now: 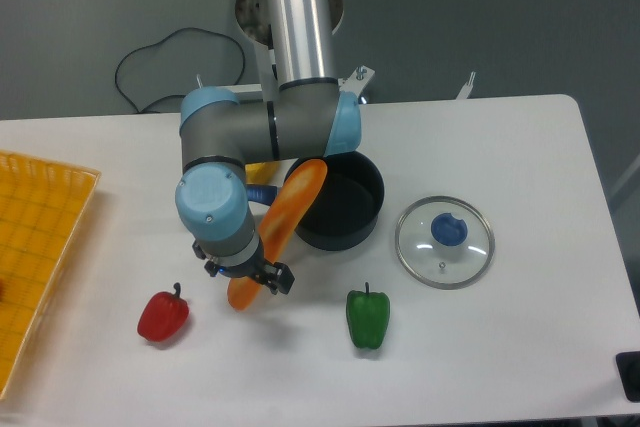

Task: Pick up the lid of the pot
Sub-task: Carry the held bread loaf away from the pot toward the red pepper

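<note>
Near the front, one green pepper [368, 319] and one red fruit or vegetable with a dark stem [163, 317] lie on the white table [480, 357], the red one to the left. One black object [628, 367] shows in part at the right edge.

The gripper [246, 269] is a little farther in, between those two from left to right. Its two fingers stand well apart, with nothing seen held between them. It overlaps the near part of one long orange object [290, 202]; whether they touch I cannot tell.

The one pot lid [445, 244], clear with a blue knob [449, 229], lies flat on the table to the gripper's right, well apart from it and slightly farther away.

Between gripper and lid, and farther back, is one black pot [348, 217]; the orange object's far end reaches over its left side. One blue handle [262, 194] shows left of the pot, with one yellow item [262, 174] beyond it, partly hidden by the arm [215, 137].

The arm comes in from the far side, bends at its blue-capped joints and brings the gripper down toward the near left. One yellow crate [40, 247] runs along the left edge.
</note>
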You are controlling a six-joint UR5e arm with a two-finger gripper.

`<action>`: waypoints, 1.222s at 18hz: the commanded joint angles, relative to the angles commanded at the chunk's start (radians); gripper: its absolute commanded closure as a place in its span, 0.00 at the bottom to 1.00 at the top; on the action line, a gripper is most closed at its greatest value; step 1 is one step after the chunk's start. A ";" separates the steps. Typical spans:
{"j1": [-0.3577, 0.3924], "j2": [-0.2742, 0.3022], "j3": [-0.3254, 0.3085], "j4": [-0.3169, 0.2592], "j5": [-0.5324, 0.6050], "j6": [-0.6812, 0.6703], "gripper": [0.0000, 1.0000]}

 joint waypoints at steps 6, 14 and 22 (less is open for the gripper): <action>-0.003 -0.021 -0.006 0.003 0.005 0.012 0.01; -0.012 -0.037 -0.014 0.000 0.023 0.021 0.17; -0.011 -0.032 -0.014 -0.014 0.023 0.023 0.57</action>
